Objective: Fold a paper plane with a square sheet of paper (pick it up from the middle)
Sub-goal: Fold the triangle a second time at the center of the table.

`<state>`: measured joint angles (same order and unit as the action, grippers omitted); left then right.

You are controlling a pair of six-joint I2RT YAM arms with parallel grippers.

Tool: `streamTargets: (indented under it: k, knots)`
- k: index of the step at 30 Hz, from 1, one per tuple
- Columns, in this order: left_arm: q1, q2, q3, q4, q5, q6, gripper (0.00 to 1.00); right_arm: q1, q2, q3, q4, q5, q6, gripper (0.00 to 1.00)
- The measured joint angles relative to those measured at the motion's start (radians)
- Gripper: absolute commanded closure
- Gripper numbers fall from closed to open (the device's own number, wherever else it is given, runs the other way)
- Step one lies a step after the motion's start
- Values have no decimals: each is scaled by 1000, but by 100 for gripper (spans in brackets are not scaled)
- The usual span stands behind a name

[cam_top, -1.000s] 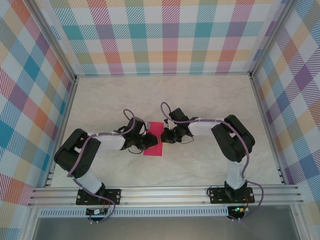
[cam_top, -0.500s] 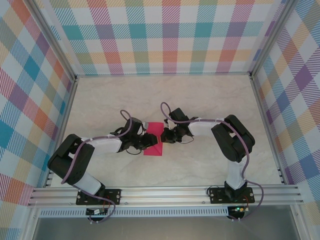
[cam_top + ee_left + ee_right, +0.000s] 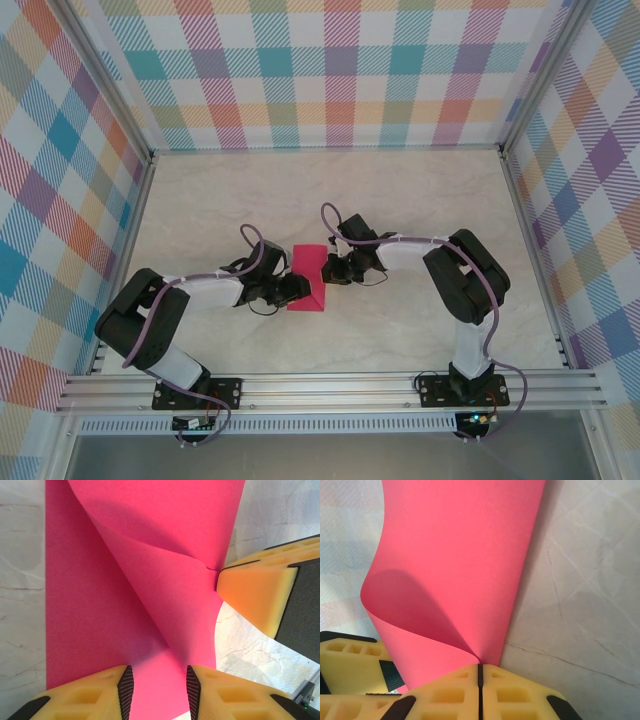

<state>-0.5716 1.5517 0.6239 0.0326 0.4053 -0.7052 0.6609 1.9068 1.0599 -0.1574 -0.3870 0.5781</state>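
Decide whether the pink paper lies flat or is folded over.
Partly folded: the pink paper curls over itself in an uncreased loop, pinched by the right pincer.

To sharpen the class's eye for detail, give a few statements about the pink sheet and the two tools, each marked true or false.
1. The right tool is shut, pinching an edge of the square sheet of paper. True.
2. The sheet lies wholly flat on the table. False: the pinched side curls up off it.
3. The left tool is clamped shut. False: its fingers stand apart, with pink paper showing between them.
4. The table is pale and marbled. True.
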Motion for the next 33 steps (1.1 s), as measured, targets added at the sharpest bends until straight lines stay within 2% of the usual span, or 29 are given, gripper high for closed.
streamTargets:
  k: [15,24,33]
  knots:
    - [-2,-3,0,-6,-3,18,69,0,10,15,-5,1,-11,92]
    - [-3,-99,14,-15,8,13,69,0,21,26,-16,3,-11,92]
    - [-20,-7,71,54,22,-9,77,0,21,27,-18,5,-11,93]
